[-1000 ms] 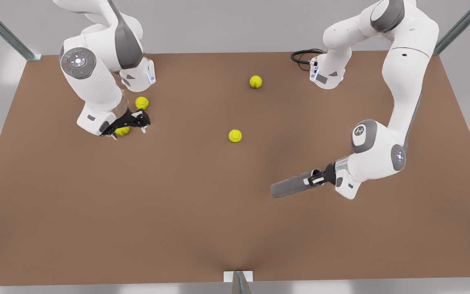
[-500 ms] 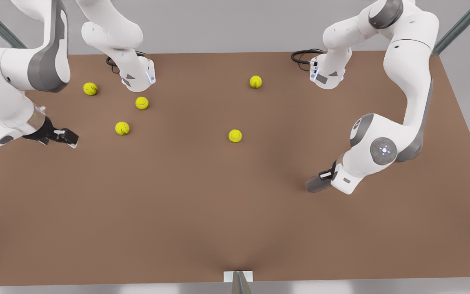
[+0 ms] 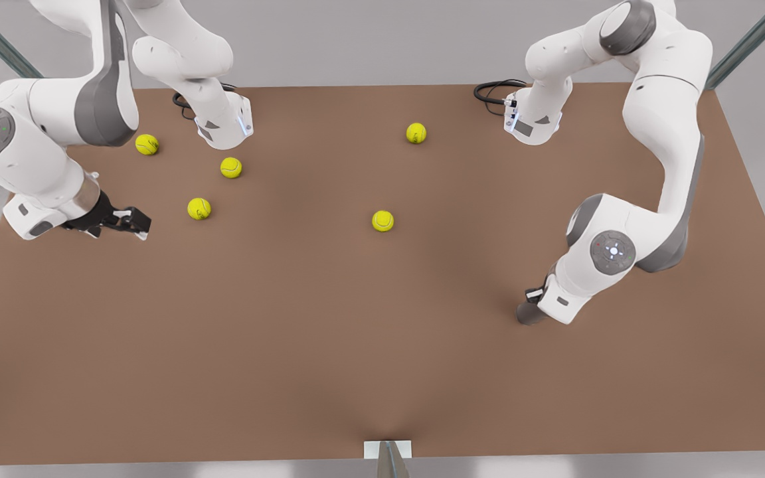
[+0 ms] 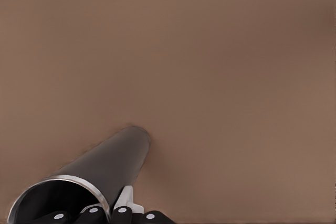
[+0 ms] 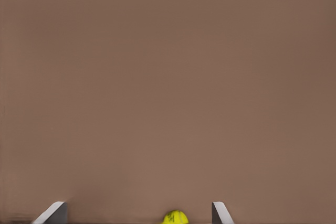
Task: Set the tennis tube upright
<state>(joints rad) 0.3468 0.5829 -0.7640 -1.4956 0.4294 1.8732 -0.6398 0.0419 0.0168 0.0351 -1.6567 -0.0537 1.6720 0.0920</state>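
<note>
Brown desk [image 3: 329, 345] spread across the whole front view, framed by grey metal posts at the corners. Two white arms mounted at the far edge, one on each side.

On the front view's right, the left arm folded low, its left pincer [image 3: 536, 297] mostly tucked under the wrist. Clamped in it, near the silvery-rimmed open end, the tennis tube [image 3: 528, 313]: matte grey, seen nearly end-on from the front camera, so standing steeply, far end down at the desk. In the left wrist view, tube [image 4: 100, 174] running away from the rim toward the desk surface, one white fingertip [image 4: 125, 200] pressed against its side; whether the far end actually touches the desk, cannot tell.

On the front view's left, the right arm held low, its right pincer [image 3: 131, 223] black, pointing toward the front view's right, fingers spread wide and gripping nothing. In the right wrist view, two pale fingertips [image 5: 52, 213] well apart, with a tennis ball [image 5: 175, 217] between them farther off.

Five yellow-green tennis balls on the desk: nearest ball [image 3: 199, 208] just beyond the right pincer, others [image 3: 230, 167] [image 3: 147, 144] near that arm's base, one [image 3: 382, 220] mid-desk, one [image 3: 416, 133] farther back.

Black cable [image 3: 492, 93] coiled at the left arm's base.
</note>
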